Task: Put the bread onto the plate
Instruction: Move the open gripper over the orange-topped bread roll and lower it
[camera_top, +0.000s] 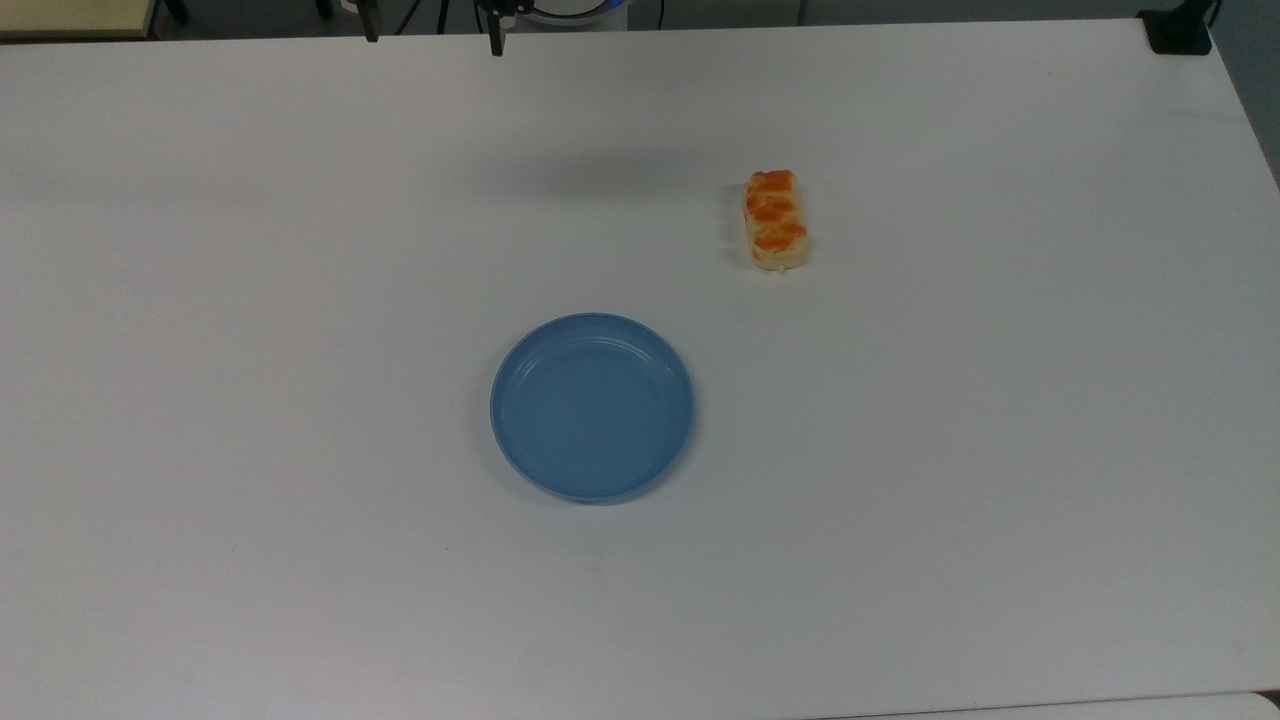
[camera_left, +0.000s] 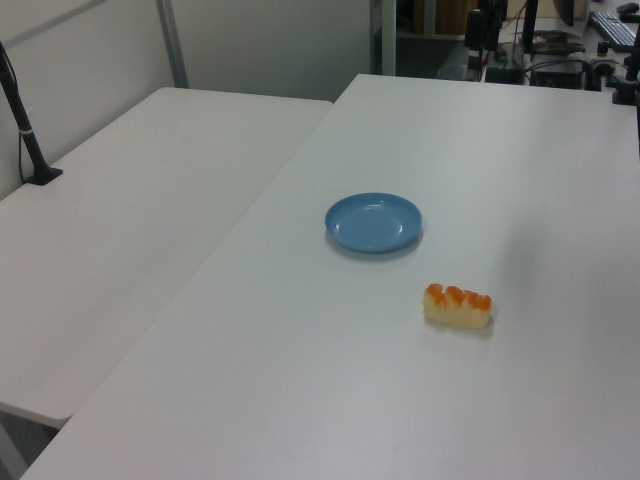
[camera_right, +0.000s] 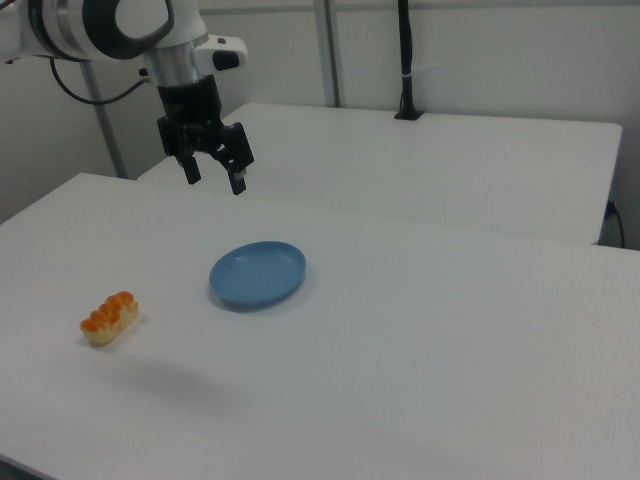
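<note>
The bread (camera_top: 775, 220) is lying flat on the white surface (camera_top: 1000, 450), well apart from the blue plate (camera_top: 591, 406), which is sitting bare with nothing in it. In the top view the bread is resting above and to the right of the plate; in the left view the bread (camera_left: 458, 305) is lying below and to the right of the plate (camera_left: 373, 222); in the right view the bread (camera_right: 110, 317) is lying to the left of the plate (camera_right: 257, 275) and slightly lower. In the right view the claw (camera_right: 213, 179) is hanging in the air above the surface, released, with its two fingers (camera_right: 238, 178) spread apart and grasping nothing. There it is hovering above and slightly to the left of the plate, touching neither thing, and the bread is sitting well below it and further to the left. In the top view the claw's finger tips (camera_top: 496, 40) are poking in at the upper edge, far above the plate.
</note>
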